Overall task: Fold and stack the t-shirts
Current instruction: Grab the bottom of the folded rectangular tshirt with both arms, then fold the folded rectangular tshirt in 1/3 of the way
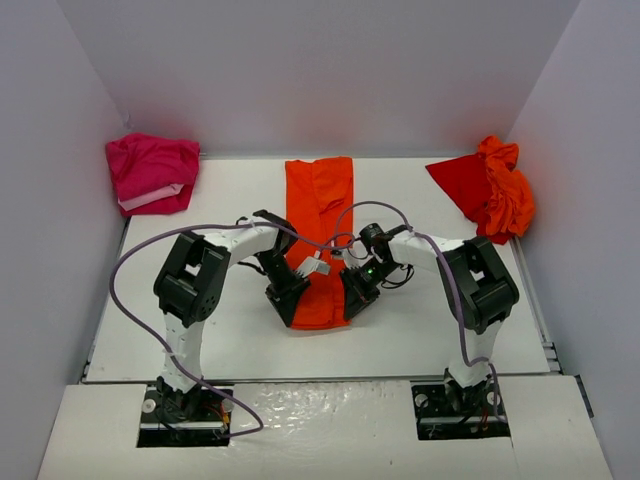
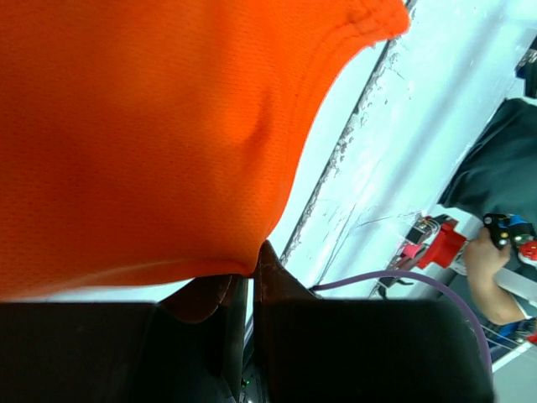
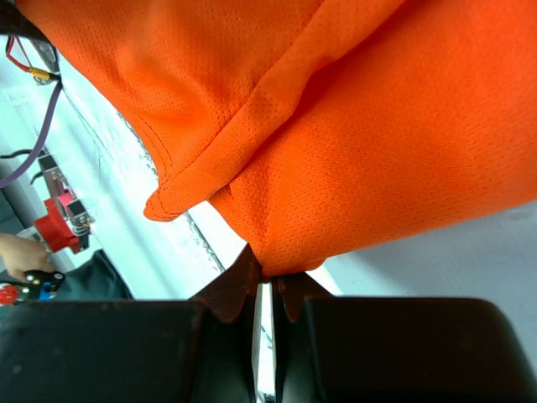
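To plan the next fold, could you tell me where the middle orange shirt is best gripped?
By its two near corners, from the near end: the orange shirt lies as a narrow strip running front to back. The left gripper and right gripper are shut there, one corner each.

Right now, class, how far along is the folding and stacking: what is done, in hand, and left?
Done: the orange t-shirt lies as a narrow strip mid-table. In hand: the left fingers and right fingers each pinch its near end, seemingly for the next fold. Left: the pink t-shirt, back left, and the red-orange t-shirt, back right, lie bunched; nothing is stacked.
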`<move>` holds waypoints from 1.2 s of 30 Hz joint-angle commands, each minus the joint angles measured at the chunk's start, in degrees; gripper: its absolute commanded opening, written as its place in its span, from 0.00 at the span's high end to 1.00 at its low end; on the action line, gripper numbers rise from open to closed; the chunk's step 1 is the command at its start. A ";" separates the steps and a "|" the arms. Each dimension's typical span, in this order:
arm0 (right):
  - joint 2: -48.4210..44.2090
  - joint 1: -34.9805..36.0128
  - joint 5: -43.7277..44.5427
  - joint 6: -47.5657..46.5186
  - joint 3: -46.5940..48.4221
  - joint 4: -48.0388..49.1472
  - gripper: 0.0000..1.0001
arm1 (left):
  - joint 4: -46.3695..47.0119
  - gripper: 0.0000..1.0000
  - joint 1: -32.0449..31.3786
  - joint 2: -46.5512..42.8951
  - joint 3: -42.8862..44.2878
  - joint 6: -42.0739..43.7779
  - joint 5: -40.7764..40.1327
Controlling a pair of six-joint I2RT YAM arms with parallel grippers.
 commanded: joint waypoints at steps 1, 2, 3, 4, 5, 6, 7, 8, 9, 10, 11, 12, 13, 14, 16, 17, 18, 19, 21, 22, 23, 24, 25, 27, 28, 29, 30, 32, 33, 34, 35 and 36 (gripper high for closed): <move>-3.73 0.21 -1.91 -3.29 1.77 -0.87 1.00 | -5.13 1.00 -1.57 -5.40 0.42 2.11 -1.11; -3.86 0.23 -2.24 -3.44 1.81 -1.10 1.00 | -5.61 1.00 -1.57 -5.65 0.70 2.32 -0.91; -4.09 0.29 -2.69 -3.72 1.92 -1.43 1.00 | -6.18 1.00 -1.57 -5.88 1.04 2.61 -0.79; -4.34 0.37 -3.20 -3.92 2.01 -1.78 1.00 | -6.44 1.00 -1.64 -5.99 1.32 2.60 -0.77; -4.68 0.32 -4.22 -4.45 2.24 -2.69 1.00 | -7.66 1.00 -1.79 -5.94 2.07 3.76 -0.56; -5.07 0.30 -4.94 -5.06 2.41 -3.35 1.00 | -8.65 1.00 -1.91 -5.97 2.54 4.07 -0.31; -5.50 0.30 -5.54 -5.64 2.57 -3.90 1.00 | -9.37 1.00 -2.01 -6.05 2.85 4.02 -0.11; -6.23 0.30 -6.05 -5.86 2.71 -4.27 1.00 | -8.38 1.00 -2.08 -6.48 2.64 3.38 -0.68; -6.61 0.30 -6.55 -6.31 2.87 -4.81 1.00 | -8.45 1.00 -2.09 -6.61 2.61 3.71 -0.77; -7.03 0.30 -6.65 -6.77 2.91 -4.93 1.00 | -8.84 1.00 -2.16 -6.56 2.61 3.81 -0.70; -7.77 0.21 -7.42 -7.03 2.97 -5.49 1.00 | -9.26 1.00 -2.18 -6.69 2.37 3.99 -0.45; -8.58 0.10 -8.38 -7.26 3.04 -6.19 1.00 | -9.66 1.00 -2.18 -6.87 2.08 4.21 -0.15; -9.18 0.01 -9.30 -7.63 3.03 -6.86 1.00 | -10.03 1.00 -2.18 -7.09 1.78 4.44 0.10; -9.51 -0.05 -10.17 -8.19 2.91 -7.49 1.00 | -10.36 1.00 -2.19 -7.33 1.48 4.72 0.30; -10.53 -0.05 -10.94 -9.38 3.00 -8.69 1.00 | -11.89 1.00 -2.61 -7.16 1.81 6.75 1.32; -10.80 -0.05 -11.38 -9.66 3.16 -8.97 1.00 | -13.94 1.00 -2.87 -6.82 2.74 7.47 1.76; -11.07 -0.05 -11.40 -10.09 3.17 -9.31 1.00 | -14.03 1.00 -3.05 -6.64 2.78 7.75 2.03; -11.08 -0.05 -11.74 -11.03 3.51 -10.08 1.00 | -14.45 1.00 -3.06 -6.38 3.96 7.85 2.04; -10.23 -0.44 -12.01 -12.19 5.15 -11.83 1.00 | -16.10 1.00 -2.85 -5.16 7.57 8.54 1.70; -9.42 -0.75 -12.28 -13.01 6.41 -13.18 1.00 | -17.19 1.00 -2.62 -4.35 10.14 8.82 1.52; -8.20 -1.18 -12.52 -14.53 7.93 -14.65 1.00 | -18.34 1.00 -2.38 -3.44 12.76 9.12 1.27; -6.80 -1.56 -12.88 -16.21 9.62 -16.06 1.00 | -19.20 1.00 -2.10 -2.52 15.45 9.18 0.94; -5.26 -1.92 -13.32 -18.01 11.43 -17.43 1.00 | -19.82 1.00 -1.79 -1.59 18.18 9.05 0.55; -2.77 -2.94 -13.77 -20.11 14.12 -20.62 1.00 | -21.05 1.00 -1.22 0.37 22.67 9.34 -0.66; -1.81 -3.49 -13.81 -20.90 15.04 -21.43 1.00 | -21.68 1.00 -0.83 1.36 24.07 9.46 -0.98; -0.87 -4.04 -13.85 -21.69 15.95 -22.22 1.00 | -22.31 1.00 -0.44 2.35 25.46 9.58 -1.30; -0.14 -4.52 -13.86 -22.23 17.31 -22.66 1.00 | -22.56 1.00 0.01 3.28 27.28 9.56 -1.78; 1.08 -5.07 -13.24 -22.78 20.60 -22.86 1.00 | -22.51 1.00 0.89 4.72 30.84 9.25 -2.50; 1.62 -5.31 -12.97 -22.96 21.95 -22.87 1.00 | -22.47 1.00 1.28 5.34 32.09 9.12 -2.67; 2.53 -5.83 -12.80 -23.08 22.92 -22.82 1.00 | -22.47 1.00 1.84 6.18 32.95 8.90 -2.84; 3.69 -6.59 -12.63 -23.18 24.07 -22.78 1.00 | -22.41 1.00 2.36 6.99 33.90 8.70 -3.08; 4.80 -7.39 -12.43 -23.30 25.57 -22.78 1.00 | -22.27 1.00 2.72 7.55 34.99 8.59 -3.35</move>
